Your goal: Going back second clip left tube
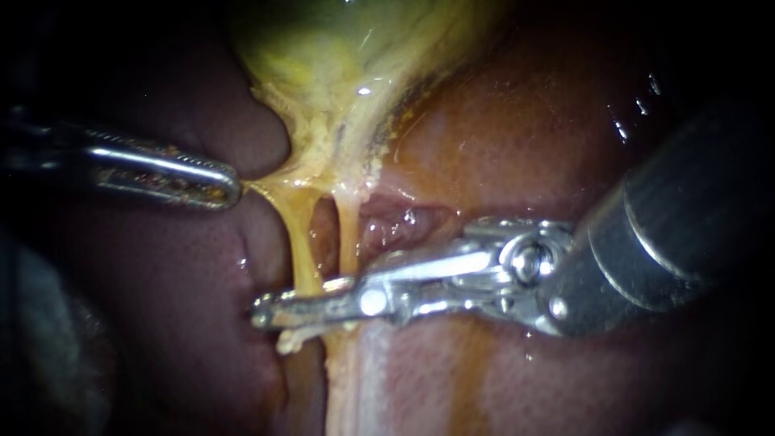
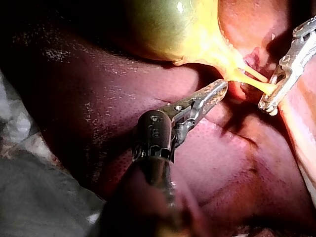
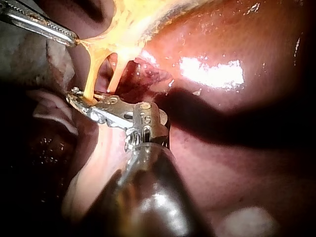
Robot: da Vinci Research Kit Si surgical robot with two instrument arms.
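Closest to the endoscope is the right instrument (image 1: 292, 297), a thick grey metal shaft ending in silver hinged jaws that reach across from the right. The jaws stand slightly apart. The left tube (image 1: 297, 238), a thin yellow-amber strand, runs down through the gap between them and the pale end of a clip shows just below the lower jaw. I can't make out how the clip sits on the tube where the metal covers it. The right tube (image 1: 347, 230), paler and thinner, hangs just beside the left tube and passes behind the upper jaw.

Further back, the left instrument (image 1: 226, 184), slim, silver and ridged, has its jaws clamped on the pale yellow tissue (image 1: 266, 190) from which both tubes hang. Above that is the greenish-yellow gallbladder (image 1: 339, 48), with the glossy red-brown liver (image 1: 525, 137) all around.

The right wrist view looks along the right instrument and shows the left tube dropping straight into its jaws, with the right tube just clear beside them. The left wrist view plainly shows a crumpled grey cloth (image 2: 34, 197) beside the liver.
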